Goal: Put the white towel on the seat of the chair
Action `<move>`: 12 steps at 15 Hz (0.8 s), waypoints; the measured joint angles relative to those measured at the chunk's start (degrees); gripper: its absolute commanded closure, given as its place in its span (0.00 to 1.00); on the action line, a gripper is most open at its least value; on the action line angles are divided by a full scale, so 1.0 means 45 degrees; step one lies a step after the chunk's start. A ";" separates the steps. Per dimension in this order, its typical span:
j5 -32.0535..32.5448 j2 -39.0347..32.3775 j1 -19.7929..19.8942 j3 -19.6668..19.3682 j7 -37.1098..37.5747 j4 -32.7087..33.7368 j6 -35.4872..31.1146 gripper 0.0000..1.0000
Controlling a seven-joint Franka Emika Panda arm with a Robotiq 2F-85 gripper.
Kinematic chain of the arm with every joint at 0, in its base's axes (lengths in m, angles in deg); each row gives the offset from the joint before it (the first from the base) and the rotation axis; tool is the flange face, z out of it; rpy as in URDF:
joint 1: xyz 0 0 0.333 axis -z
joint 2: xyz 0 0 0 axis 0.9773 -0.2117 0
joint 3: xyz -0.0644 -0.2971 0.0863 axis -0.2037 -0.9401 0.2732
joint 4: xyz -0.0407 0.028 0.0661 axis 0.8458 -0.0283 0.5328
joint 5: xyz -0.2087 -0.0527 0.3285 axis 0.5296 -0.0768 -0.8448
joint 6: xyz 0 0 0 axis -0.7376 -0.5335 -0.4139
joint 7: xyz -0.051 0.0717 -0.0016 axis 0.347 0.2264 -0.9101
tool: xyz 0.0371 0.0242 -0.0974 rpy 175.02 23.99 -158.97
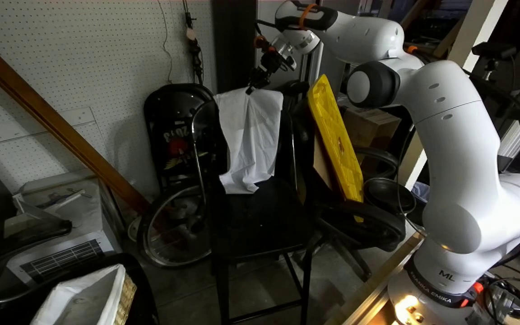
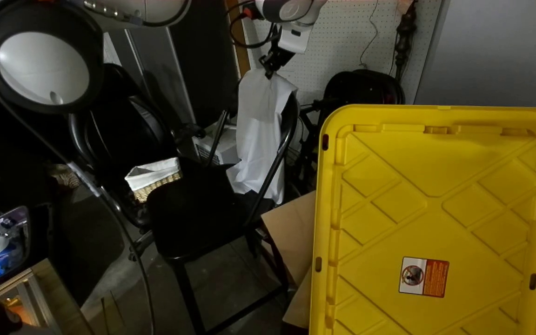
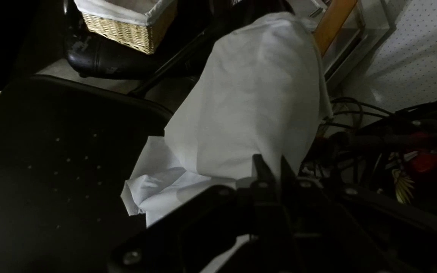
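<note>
The white towel (image 1: pixel 251 140) is draped over the tall back of the black chair (image 1: pixel 260 221). Its lower end hangs down to the rear of the dark seat, in both exterior views; the towel (image 2: pixel 255 125) and seat (image 2: pixel 198 209) show there too. My gripper (image 1: pixel 249 90) is at the top edge of the chair back, pointing down, also in an exterior view (image 2: pixel 268 75). In the wrist view the gripper's fingers (image 3: pixel 269 161) are close together with a fold of the towel (image 3: pixel 249 94) pinched between them. The seat (image 3: pixel 51 151) lies at left there. The chair back is mostly hidden under the towel.
A yellow board (image 1: pixel 337 144) leans beside the chair and fills the right of an exterior view (image 2: pixel 435 195). A lined wicker basket (image 1: pixel 127 298) stands on a black seat. A wheel (image 1: pixel 151 243), folded black chair (image 1: pixel 169 106) and wooden beam (image 1: pixel 61 131) are near the wall.
</note>
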 measured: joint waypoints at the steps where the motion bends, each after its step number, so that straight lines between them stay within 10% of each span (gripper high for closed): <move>1: 0.0046 0.0053 -0.0021 0.0000 -0.0087 -0.0001 0.0290 0.98; 12: 0.1540 0.2865 -0.0920 0.0088 -0.3448 -0.2061 0.6172 0.98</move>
